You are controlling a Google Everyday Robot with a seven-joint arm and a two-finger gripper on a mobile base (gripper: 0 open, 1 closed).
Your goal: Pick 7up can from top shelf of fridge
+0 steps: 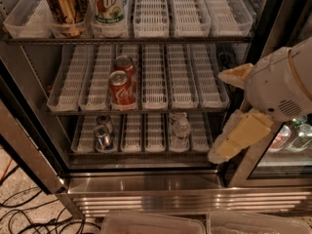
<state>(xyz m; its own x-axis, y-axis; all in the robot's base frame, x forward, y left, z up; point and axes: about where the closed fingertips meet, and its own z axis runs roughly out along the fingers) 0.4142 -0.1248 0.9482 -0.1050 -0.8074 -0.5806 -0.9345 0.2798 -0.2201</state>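
Note:
The 7up can (109, 4), white and pale green with green lettering, stands upright at the front of a lane tray on the top shelf (185, 13) of the open fridge (146, 189). A gold-brown can (63, 6) stands just left of it. My gripper (218, 116) is at the right, in front of the fridge's right frame at middle-shelf height, well below and right of the 7up can. Its two pale yellow fingers (241, 135) are spread apart and hold nothing.
Two red cola cans (122, 89) sit one behind the other on the middle shelf. Silver cans (102, 135) and a clear bottle (181, 130) stand on the bottom shelf. A second cooler with bottles (292, 138) is at right. Cables (29, 213) lie on the floor.

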